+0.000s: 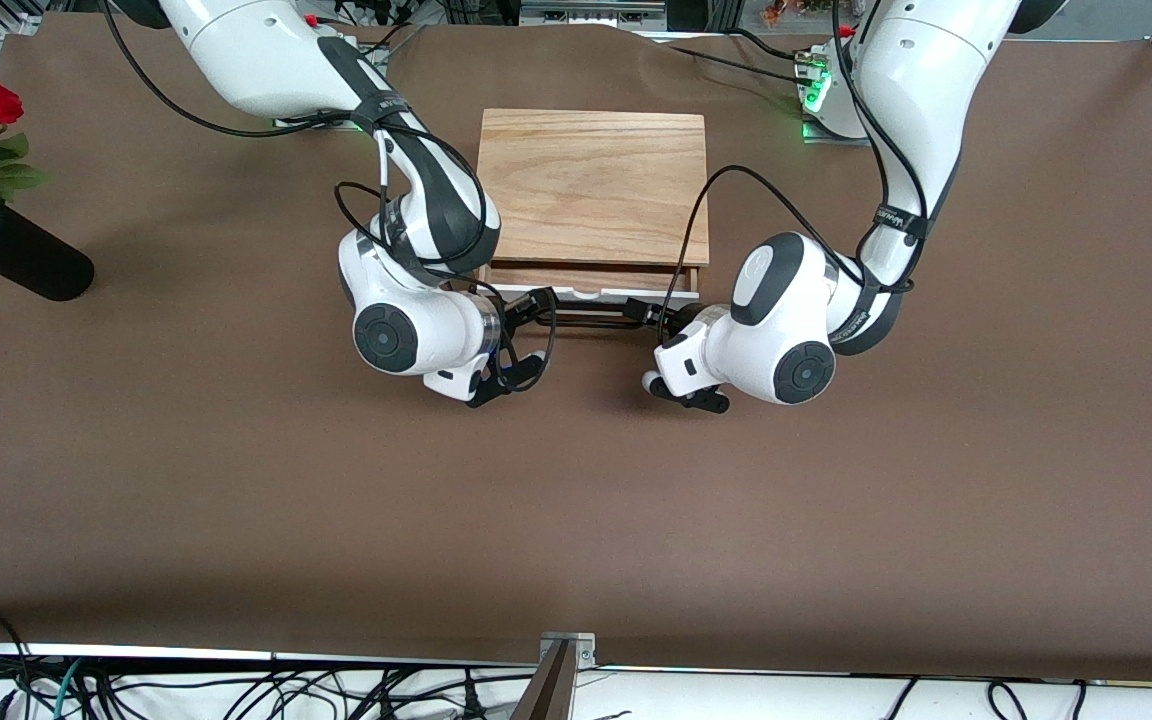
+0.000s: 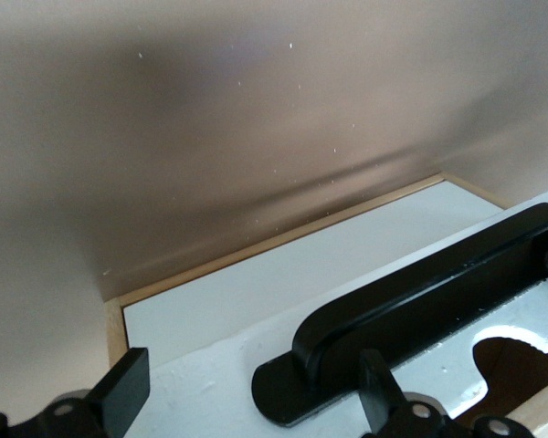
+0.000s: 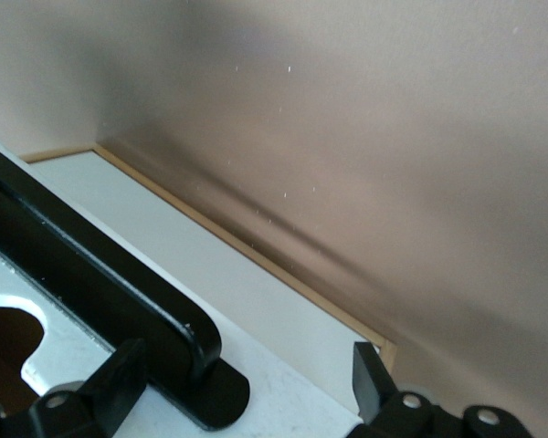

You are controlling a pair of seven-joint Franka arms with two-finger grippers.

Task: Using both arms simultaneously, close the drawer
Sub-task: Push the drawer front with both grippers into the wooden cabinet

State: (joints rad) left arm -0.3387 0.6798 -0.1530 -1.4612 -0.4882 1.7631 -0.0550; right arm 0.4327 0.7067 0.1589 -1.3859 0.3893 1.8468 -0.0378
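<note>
While the shallow light-wood drawer with white front (image 1: 591,290) at frame centre is nearly shut, I judge a final push remains; left pincer (image 2: 256,401) and right pincer (image 3: 247,392), fingers apart, straddle its black bar handle (image 1: 591,318)

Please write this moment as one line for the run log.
drawer: slightly open | left gripper: open, at handle end | right gripper: open, at other handle end | box: on table
</note>
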